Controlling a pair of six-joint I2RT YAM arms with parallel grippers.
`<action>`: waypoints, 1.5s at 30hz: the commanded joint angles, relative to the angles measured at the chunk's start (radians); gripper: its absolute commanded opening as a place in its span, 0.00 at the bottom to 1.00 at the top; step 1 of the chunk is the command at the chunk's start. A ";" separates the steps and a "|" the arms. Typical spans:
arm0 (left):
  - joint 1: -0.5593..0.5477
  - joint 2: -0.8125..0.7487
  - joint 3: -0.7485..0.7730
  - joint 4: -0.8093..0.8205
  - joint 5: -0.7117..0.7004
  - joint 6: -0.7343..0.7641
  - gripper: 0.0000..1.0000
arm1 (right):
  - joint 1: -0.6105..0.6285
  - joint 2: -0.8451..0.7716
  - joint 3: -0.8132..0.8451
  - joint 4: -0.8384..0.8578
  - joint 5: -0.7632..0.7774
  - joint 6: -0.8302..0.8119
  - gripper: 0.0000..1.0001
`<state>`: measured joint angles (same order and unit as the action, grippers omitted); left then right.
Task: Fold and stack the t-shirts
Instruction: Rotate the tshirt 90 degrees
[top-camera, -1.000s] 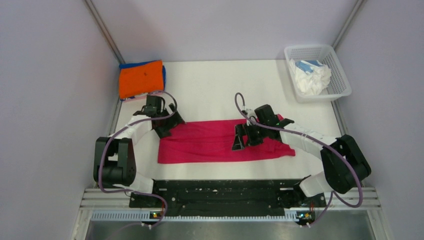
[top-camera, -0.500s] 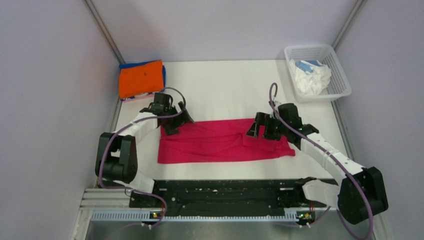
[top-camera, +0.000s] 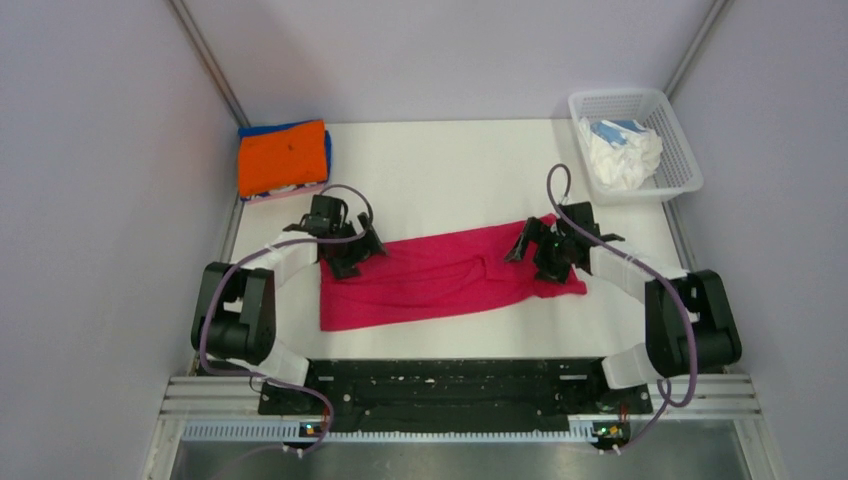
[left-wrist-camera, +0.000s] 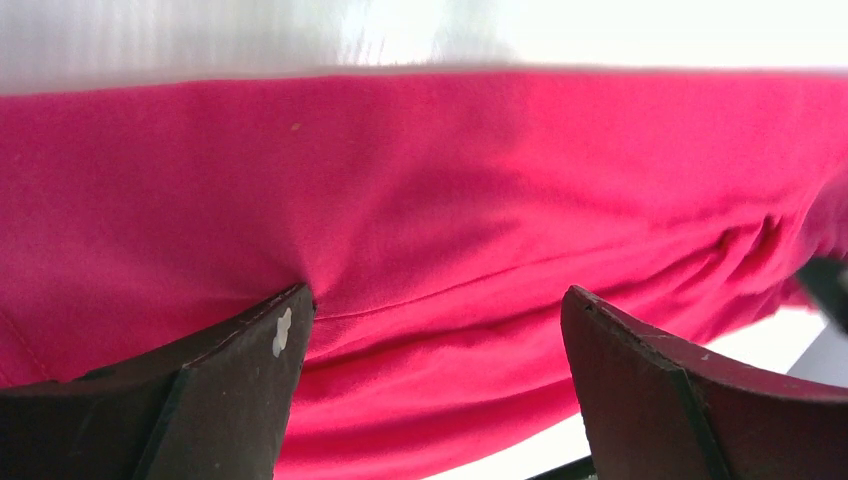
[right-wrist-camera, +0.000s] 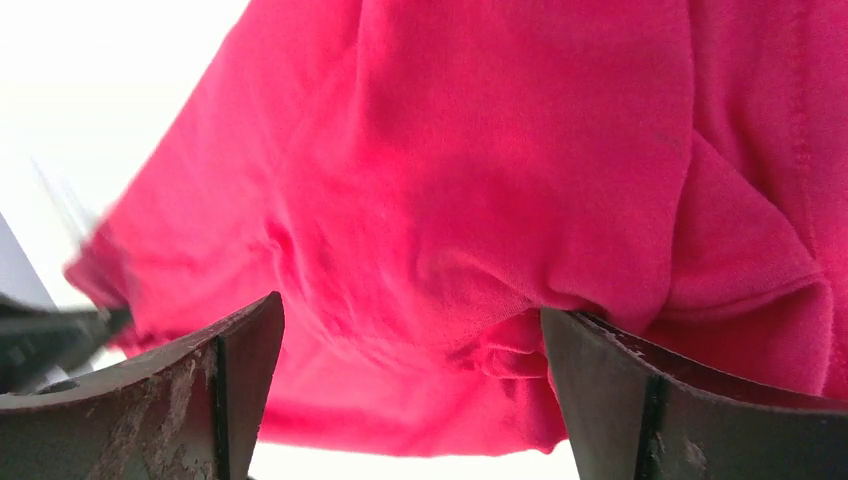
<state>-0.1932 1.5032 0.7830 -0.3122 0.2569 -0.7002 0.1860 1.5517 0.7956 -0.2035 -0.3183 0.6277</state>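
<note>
A crimson-pink t-shirt (top-camera: 440, 278), folded into a long strip, lies slanted across the middle of the table, its right end farther back. My left gripper (top-camera: 352, 254) is open over its left far corner. In the left wrist view the gripper (left-wrist-camera: 435, 293) has its jaws wide apart over the cloth (left-wrist-camera: 430, 180). My right gripper (top-camera: 537, 250) is open over the bunched right end. In the right wrist view the gripper (right-wrist-camera: 410, 308) straddles rumpled cloth (right-wrist-camera: 480, 180). A folded orange t-shirt (top-camera: 282, 157) lies on a blue one (top-camera: 328, 150) at the back left.
A white mesh basket (top-camera: 676, 135) at the back right holds crumpled white (top-camera: 628, 160) and pale blue (top-camera: 612, 130) t-shirts. Grey walls close in the table on the left, back and right. The black arm rail (top-camera: 440, 385) runs along the near edge.
My right gripper has moved from the shirt's middle out to its right end. The right end has shifted back, so the strip now lies slanted. My left gripper has barely moved.
</note>
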 joint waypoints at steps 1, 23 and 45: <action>-0.099 -0.051 -0.120 -0.073 -0.002 -0.120 0.99 | -0.014 0.271 0.227 0.108 0.055 -0.078 0.99; -0.471 0.146 0.173 -0.024 0.121 -0.149 0.99 | 0.167 1.171 1.659 -0.028 -0.138 -0.138 0.99; -0.455 -0.370 -0.134 -0.246 -0.154 -0.183 0.87 | 0.245 0.020 0.313 -0.106 0.128 -0.177 0.99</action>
<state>-0.6521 1.1690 0.7345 -0.5701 0.0887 -0.8646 0.3862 1.6844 1.3376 -0.2436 -0.2398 0.4004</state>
